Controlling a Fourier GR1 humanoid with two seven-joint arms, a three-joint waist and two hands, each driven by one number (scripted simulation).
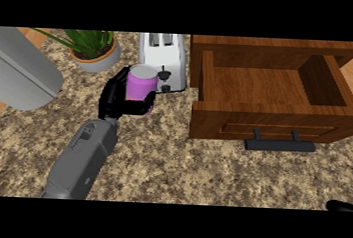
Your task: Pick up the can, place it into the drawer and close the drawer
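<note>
A purple can (141,82) with a pale top stands upright on the speckled counter, just left of the toaster. My left hand (121,101) is curled round it from the left and below, fingers and thumb wrapping its lower half and hiding it. The wooden drawer (268,117) stands pulled open to the right of the can. Its inside is bare, and its black handle (279,144) faces me. Only a sliver of my right hand (343,206) shows at the lower right corner.
A white toaster (164,58) stands right behind and beside the can, between it and the drawer. A potted green plant (94,50) sits at the back left. A large grey rounded object (19,69) lies at the far left.
</note>
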